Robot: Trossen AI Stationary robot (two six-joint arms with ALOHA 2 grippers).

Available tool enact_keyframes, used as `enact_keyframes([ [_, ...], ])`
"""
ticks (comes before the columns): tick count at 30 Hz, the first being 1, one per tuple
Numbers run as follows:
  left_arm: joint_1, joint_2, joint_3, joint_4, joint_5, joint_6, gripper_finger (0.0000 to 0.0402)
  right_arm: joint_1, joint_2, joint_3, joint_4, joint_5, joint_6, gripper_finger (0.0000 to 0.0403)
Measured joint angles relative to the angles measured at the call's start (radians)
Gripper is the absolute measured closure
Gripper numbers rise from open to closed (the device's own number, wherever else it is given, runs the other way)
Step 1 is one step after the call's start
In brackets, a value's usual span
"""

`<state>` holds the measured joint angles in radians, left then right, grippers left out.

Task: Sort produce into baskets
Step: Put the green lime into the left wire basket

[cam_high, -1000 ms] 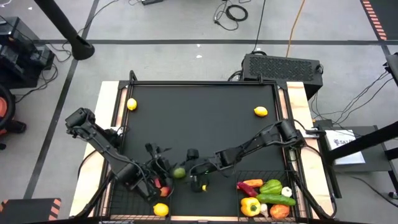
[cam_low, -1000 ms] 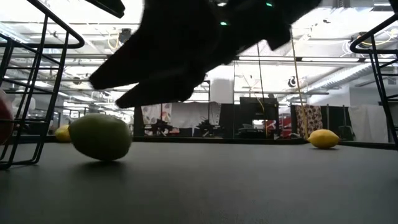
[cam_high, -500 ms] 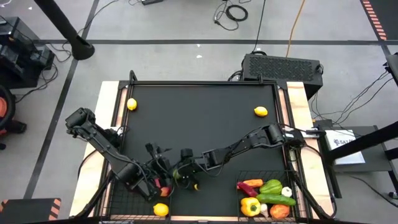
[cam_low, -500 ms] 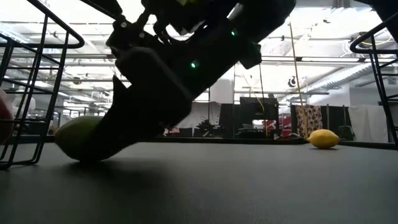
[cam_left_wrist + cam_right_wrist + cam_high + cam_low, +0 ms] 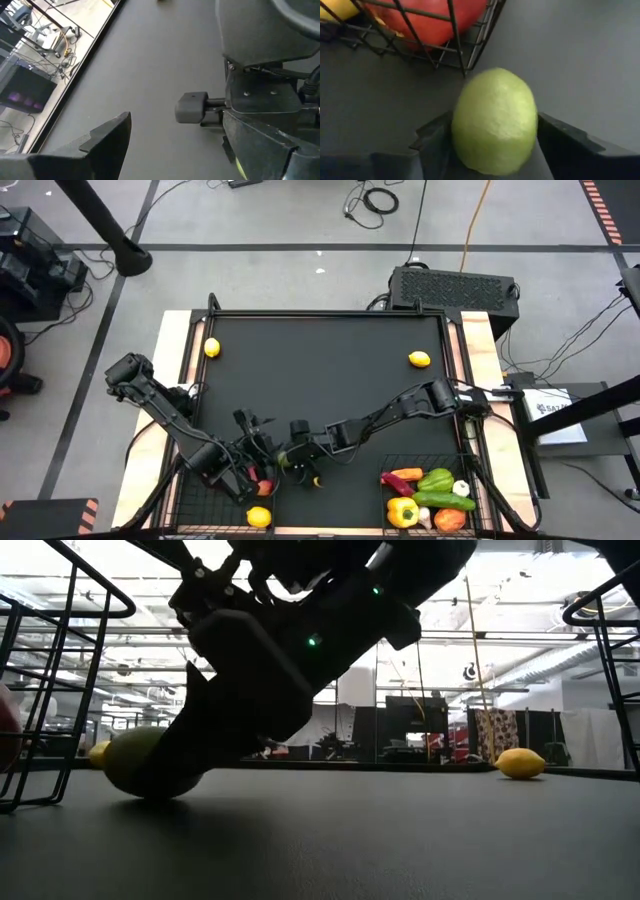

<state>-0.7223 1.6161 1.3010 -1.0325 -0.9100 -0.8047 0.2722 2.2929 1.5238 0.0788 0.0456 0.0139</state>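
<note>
Right gripper (image 5: 286,464) low at table, left gripper (image 5: 262,477) spread beside it

the dark right gripper (image 5: 200,755) hides part of the round green lime (image 5: 150,762) in the low view. the red apple (image 5: 432,17) in the black wire basket (image 5: 465,50) is cut off by the edge.

lime (image 5: 494,122) between right hand (image 5: 288,461) fingers, beside left basket (image 5: 470,45).
</note>
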Motion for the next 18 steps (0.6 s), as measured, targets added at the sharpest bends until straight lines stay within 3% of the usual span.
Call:
enact_keyframes([
  [8,0.000,0.000,0.000,-0.003,0.008,0.000,0.0079,-0.003,-0.056,-0.001,-0.146,0.001,-0.019,0.0191],
  [18,0.000,0.000,0.000,-0.024,0.011,0.003,0.0079,-0.002,-0.188,0.000,-0.455,0.003,-0.034,0.0193],
])
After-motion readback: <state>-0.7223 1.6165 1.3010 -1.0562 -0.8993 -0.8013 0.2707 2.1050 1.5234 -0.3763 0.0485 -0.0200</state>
